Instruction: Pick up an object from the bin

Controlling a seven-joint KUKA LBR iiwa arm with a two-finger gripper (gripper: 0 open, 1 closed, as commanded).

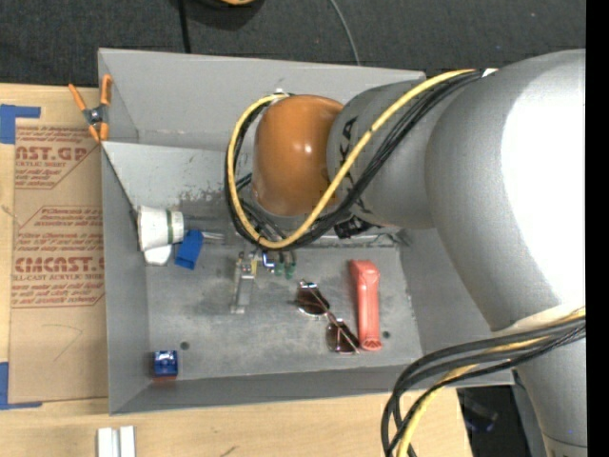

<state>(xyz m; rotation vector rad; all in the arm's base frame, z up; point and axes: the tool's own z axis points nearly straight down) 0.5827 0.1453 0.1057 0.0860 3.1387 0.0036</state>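
Camera view: gripper [244, 279] at bin [128, 350] centre, opening cannot be told; sunglasses [325, 318] beside it judged light, fragile; bridge grasp advised.

One camera looks steeply down into the bin [247, 346], arm [495, 188] entering from right.

We see a grey bin [133, 350] with a white bulb [157, 231], blue block [189, 249], small blue piece [165, 363], salmon-red tube [365, 303] and brown-lensed sunglasses [324, 314]; a silver arm [495, 160], orange cover [290, 150], yellow cables [231, 174].
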